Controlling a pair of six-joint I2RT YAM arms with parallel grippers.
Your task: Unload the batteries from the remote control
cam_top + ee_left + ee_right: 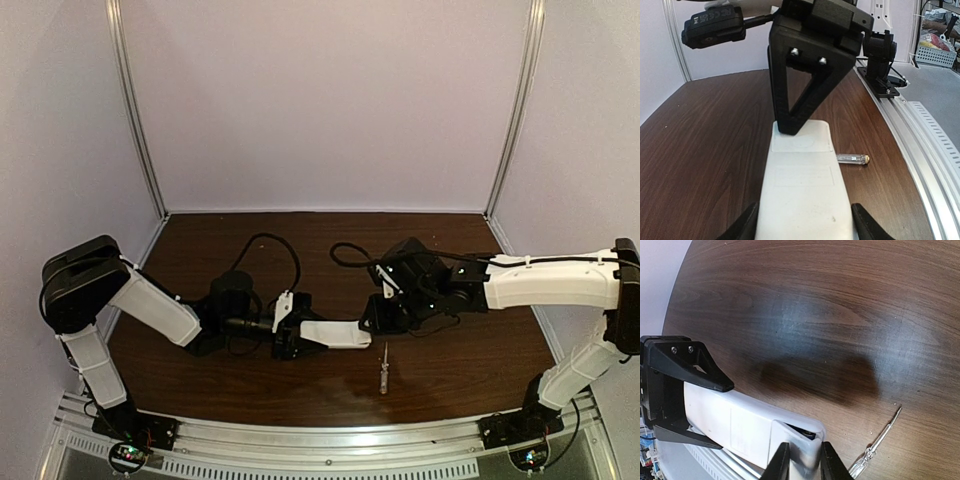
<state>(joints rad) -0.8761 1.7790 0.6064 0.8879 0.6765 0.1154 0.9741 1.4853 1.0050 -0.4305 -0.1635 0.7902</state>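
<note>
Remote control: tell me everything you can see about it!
The remote control is a slim white bar with rounded corners. It looks like smooth plastic, with faint panel outlines on its face. It lies level, held at both ends. The left pincer grips one end by its sides. The right pincer pinches the other end, where a thin dark gap shows. I cannot tell if it touches the table.
</note>
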